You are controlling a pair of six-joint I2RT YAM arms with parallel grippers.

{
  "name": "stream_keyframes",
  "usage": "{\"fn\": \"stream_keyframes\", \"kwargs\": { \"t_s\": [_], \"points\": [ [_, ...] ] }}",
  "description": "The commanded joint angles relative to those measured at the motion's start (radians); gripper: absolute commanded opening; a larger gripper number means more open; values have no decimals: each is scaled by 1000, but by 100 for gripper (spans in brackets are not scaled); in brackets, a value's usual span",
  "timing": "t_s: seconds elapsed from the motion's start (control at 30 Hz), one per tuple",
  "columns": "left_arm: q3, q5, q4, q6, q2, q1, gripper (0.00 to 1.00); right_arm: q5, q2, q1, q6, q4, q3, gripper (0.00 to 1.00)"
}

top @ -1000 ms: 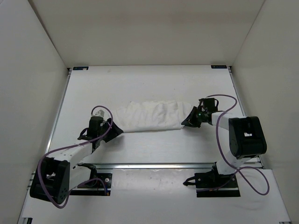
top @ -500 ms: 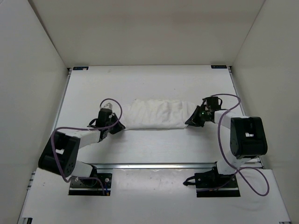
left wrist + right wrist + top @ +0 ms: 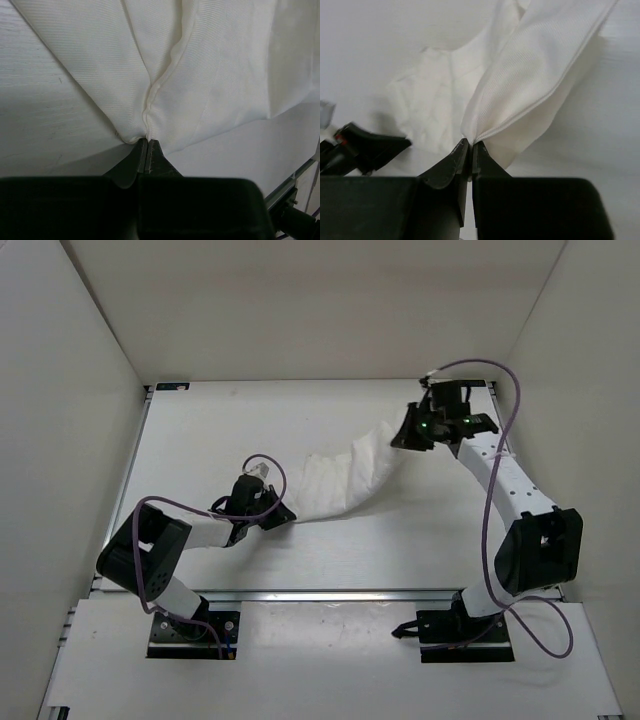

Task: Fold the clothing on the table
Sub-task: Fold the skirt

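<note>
The left end effector (image 3: 284,517) and right end effector (image 3: 404,438) are each pinching an end of the white clothing (image 3: 345,480), which is stretching diagonally across the surface (image 3: 200,430), its right end seemingly raised. The fold is calling for the left to hold still while the right carries its end over.

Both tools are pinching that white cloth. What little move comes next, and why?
Probably the right tool should carry its end leftward over the cloth. Both tools are shut on opposite ends of the clothing; the right tool holds its end up near the far edge, while the left end lies low on the table.
</note>
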Motion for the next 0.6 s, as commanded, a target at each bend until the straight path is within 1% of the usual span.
{"fn": "stream_keyframes", "kwargs": {
  "t_s": [0.0, 0.03, 0.13, 0.23, 0.33, 0.57],
  "points": [
    [-6, 6, 11, -13, 15, -9, 0, -7, 34, 157, -48, -32, 116, 0],
    [-9, 8, 14, -14, 13, -7, 0, -12, 46, 186, -53, -23, 129, 0],
    [-13, 11, 17, -19, 13, -10, 0, -27, 126, 329, -37, 36, 182, 0],
    [-26, 3, 23, -25, 1, 5, 0, -38, 171, 421, -17, 97, 196, 0],
    [-36, -1, 26, -31, -20, 5, 0, -64, 227, 484, 15, 169, 179, 0],
    [-48, -4, 28, -39, -43, 14, 0, -141, 350, 566, 58, 240, 159, 0]
  ]
}}
